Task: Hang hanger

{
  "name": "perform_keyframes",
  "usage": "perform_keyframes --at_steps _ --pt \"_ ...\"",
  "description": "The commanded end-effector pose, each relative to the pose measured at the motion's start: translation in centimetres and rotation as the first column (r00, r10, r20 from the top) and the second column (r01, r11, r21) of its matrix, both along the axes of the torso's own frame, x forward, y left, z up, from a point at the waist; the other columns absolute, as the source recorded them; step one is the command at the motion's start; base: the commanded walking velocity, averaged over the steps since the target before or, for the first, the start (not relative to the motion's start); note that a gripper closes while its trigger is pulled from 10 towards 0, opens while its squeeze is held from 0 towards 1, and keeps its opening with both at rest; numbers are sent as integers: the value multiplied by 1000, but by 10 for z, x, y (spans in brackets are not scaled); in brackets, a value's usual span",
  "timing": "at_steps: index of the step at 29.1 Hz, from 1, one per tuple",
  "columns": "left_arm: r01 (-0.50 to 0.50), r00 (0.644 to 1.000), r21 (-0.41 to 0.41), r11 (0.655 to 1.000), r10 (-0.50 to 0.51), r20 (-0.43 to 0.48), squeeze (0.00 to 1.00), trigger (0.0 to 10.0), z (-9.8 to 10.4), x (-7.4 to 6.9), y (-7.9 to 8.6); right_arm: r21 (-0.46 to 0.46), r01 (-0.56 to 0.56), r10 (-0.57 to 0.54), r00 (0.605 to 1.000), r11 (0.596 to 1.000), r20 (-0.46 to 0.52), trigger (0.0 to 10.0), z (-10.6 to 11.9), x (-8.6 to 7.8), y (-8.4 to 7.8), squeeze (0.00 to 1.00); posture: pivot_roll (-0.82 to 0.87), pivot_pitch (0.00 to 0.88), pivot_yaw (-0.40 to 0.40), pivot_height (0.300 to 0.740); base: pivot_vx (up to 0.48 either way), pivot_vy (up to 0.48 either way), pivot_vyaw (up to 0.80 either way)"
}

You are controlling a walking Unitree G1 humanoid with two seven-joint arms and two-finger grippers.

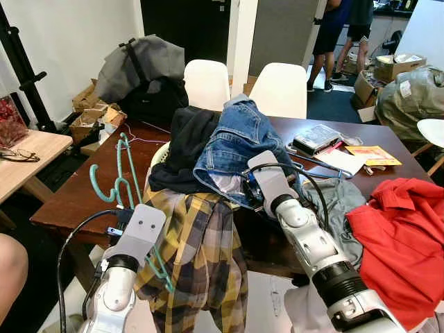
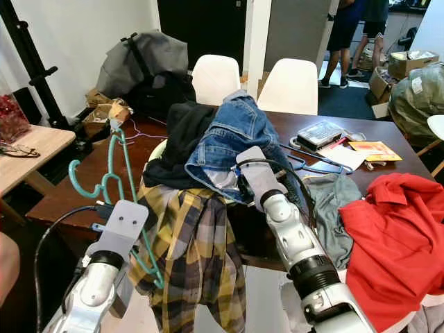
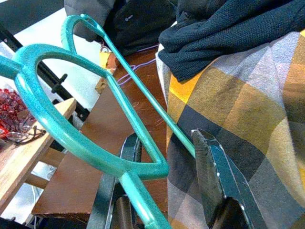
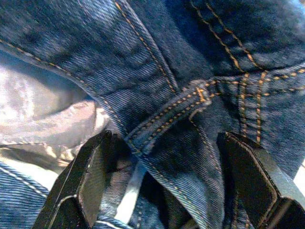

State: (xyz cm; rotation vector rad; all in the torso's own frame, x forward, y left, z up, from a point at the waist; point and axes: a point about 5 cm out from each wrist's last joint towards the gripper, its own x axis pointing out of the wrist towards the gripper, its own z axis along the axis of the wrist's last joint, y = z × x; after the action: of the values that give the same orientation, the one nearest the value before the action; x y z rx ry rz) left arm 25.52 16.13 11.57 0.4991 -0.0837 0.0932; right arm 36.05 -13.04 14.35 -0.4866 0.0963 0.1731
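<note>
A teal hanger (image 1: 125, 177) stands upright above the left side of the dark wooden table (image 1: 76, 194). My left gripper (image 3: 167, 191) is shut on its middle, near the hook, with a thick rod against one finger (image 3: 119, 176) and a thin rod by the other. Beside it a pile of clothes rises from a basket: a yellow plaid shirt (image 1: 201, 257) hanging over the front, a dark sweater (image 1: 191, 139) and blue jeans (image 1: 239, 139) on top. My right gripper (image 4: 167, 191) is pressed into the jeans' waistband, open, with denim between its fingers.
A red garment (image 1: 402, 236) and a grey one (image 1: 340, 198) lie on the table's right side, with books and papers (image 1: 326, 142) behind. Two white chairs (image 1: 281, 89) stand at the far edge. A light wooden side table (image 1: 28, 156) is at left. People (image 1: 333, 35) stand far back.
</note>
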Motion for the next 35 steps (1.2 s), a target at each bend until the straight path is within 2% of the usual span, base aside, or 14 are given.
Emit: perform_keyframes --at_steps 1,3,6,14,15,17,18,20,21,24,26,27,30,35 --pt "1 1000 34 999 -1 3 0 10000 -2 1 1 -38 11 -9 999 999 48 10000 5 3 0 0 45 0 -46 740 0 0 0" --pt "1 1000 34 999 -1 3 0 10000 -2 1 1 -38 11 -9 999 999 48 10000 5 3 0 0 45 0 -46 740 0 0 0" --pt "0 1000 36 999 0 3 0 10000 -4 1 0 -110 2 8 996 994 92 10000 5 5 1 0 56 0 -58 740 0 0 0" --pt "0 1000 39 999 1 -2 0 10000 -7 0 -1 -188 3 14 996 982 88 10000 -1 5 -6 0 55 0 -62 740 0 0 0" --pt "0 1000 41 999 0 -7 0 10000 -9 0 -1 -220 8 8 997 976 71 10000 -3 5 -15 0 53 0 -61 740 0 0 0" --pt "0 1000 41 999 0 -7 0 10000 -9 0 -1 -220 8 8 997 976 71 10000 -3 5 -15 0 53 0 -61 740 0 0 0" --pt "2 1000 43 999 -1 -12 0 10000 -11 0 -1 -259 8 5 999 966 52 10000 -6 5 -24 0 46 0 -58 740 0 0 0" --pt "2 1000 43 999 -1 -12 0 10000 -11 0 -1 -259 8 5 999 966 52 10000 -6 5 -24 0 46 0 -58 740 0 0 0" --pt "4 1000 47 999 -3 -15 0 10000 -12 1 -2 -282 20 -10 999 959 38 10000 -7 4 -34 0 45 0 -56 740 0 0 0" --pt "4 1000 47 999 -3 -15 0 10000 -12 1 -2 -282 20 -10 999 959 38 10000 -7 4 -34 0 45 0 -56 740 0 0 0" --pt "5 1000 49 999 -4 -15 0 10000 -13 2 -2 -291 41 -31 999 956 38 9725 -7 4 -42 0 45 0 -56 740 0 0 0" --pt "5 1000 51 999 -4 -15 0 10000 -13 3 -2 -282 77 -64 996 956 55 0 -4 5 -49 0 43 0 -48 740 0 0 0" --pt "5 1000 51 999 -4 -15 0 10000 -13 3 -2 -282 77 -64 996 956 55 0 -4 5 -49 0 43 0 -48 740 0 0 0" --pt "2 1000 58 998 -2 -2 0 10000 -11 5 -3 -213 161 -127 978 964 164 0 13 10 -54 0 45 0 -39 740 0 0 0"
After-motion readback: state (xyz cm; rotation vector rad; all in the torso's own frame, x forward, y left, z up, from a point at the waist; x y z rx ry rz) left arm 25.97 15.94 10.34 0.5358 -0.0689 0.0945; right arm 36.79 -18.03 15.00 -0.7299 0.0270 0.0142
